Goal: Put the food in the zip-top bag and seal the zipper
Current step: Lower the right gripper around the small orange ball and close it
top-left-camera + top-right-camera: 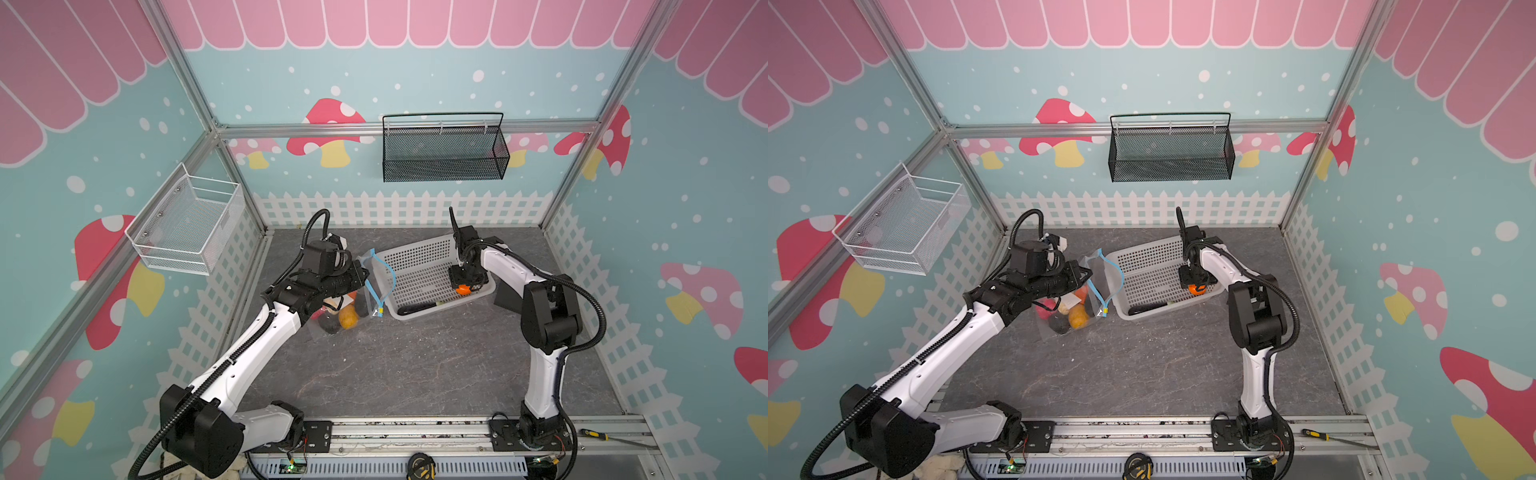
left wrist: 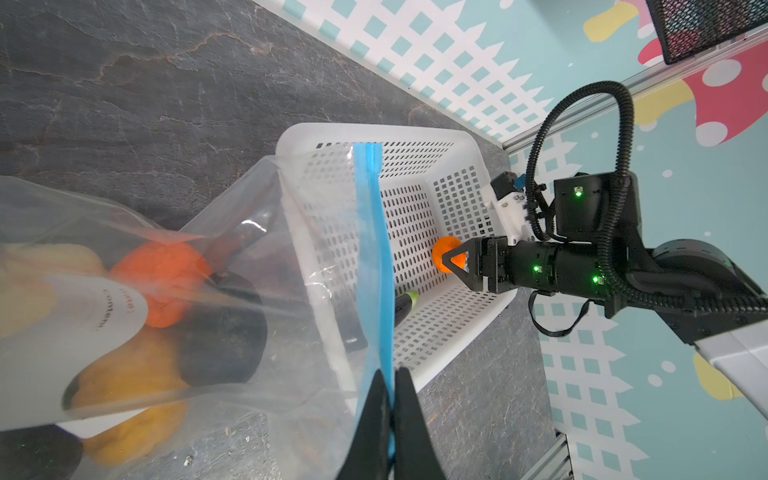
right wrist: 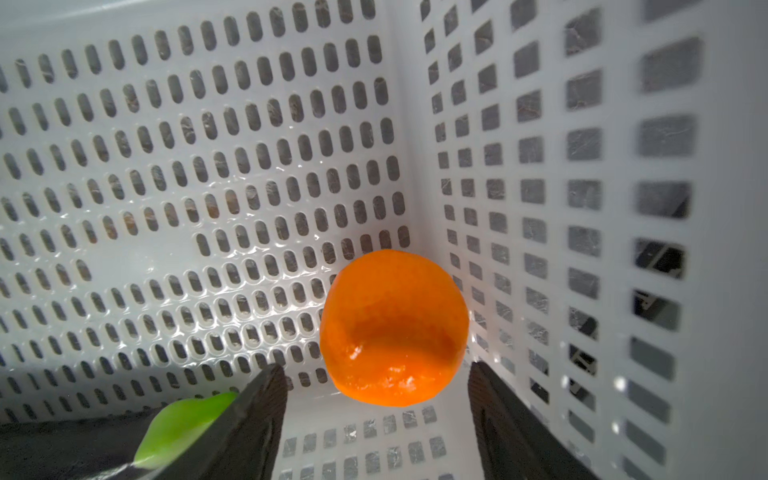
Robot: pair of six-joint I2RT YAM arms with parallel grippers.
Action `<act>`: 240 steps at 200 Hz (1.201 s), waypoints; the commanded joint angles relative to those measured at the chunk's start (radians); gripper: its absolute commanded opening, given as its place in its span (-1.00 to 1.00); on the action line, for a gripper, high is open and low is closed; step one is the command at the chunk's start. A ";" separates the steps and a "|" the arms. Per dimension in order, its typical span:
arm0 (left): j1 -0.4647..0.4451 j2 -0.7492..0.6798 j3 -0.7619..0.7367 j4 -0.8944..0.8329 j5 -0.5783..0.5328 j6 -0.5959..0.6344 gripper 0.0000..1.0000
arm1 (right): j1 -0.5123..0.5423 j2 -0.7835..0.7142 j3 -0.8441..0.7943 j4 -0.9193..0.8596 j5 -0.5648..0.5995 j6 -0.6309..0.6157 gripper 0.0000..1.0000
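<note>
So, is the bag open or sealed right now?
Open. In a top view the zipper on the bag bows apart into a gap; the left fingers pinch one side.

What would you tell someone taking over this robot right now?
Grippers: the left gripper is shut on the zipper, holding the bag open by the basket. The right gripper is open, with its fingers on either side of the orange piece in the basket, not gripping it.
Done: several toy foods are in the bag.
Left: bag the orange piece and the long green-tipped piece, then seal the zipper.
</note>
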 commanded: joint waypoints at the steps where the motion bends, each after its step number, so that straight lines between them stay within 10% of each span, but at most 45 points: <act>1: 0.005 -0.002 -0.007 0.016 0.000 -0.006 -1.00 | -0.009 0.017 -0.011 -0.001 -0.016 -0.012 0.45; 82: 0.005 0.006 -0.002 0.017 0.001 -0.005 -1.00 | -0.010 0.038 -0.021 0.028 -0.092 -0.015 0.41; 162: 0.005 0.009 0.000 0.018 0.005 -0.007 -1.00 | -0.010 0.039 -0.021 0.034 -0.115 -0.018 0.79; 240: 0.005 0.010 -0.001 0.018 0.000 -0.010 -1.00 | -0.009 0.050 -0.028 0.046 -0.149 -0.022 0.66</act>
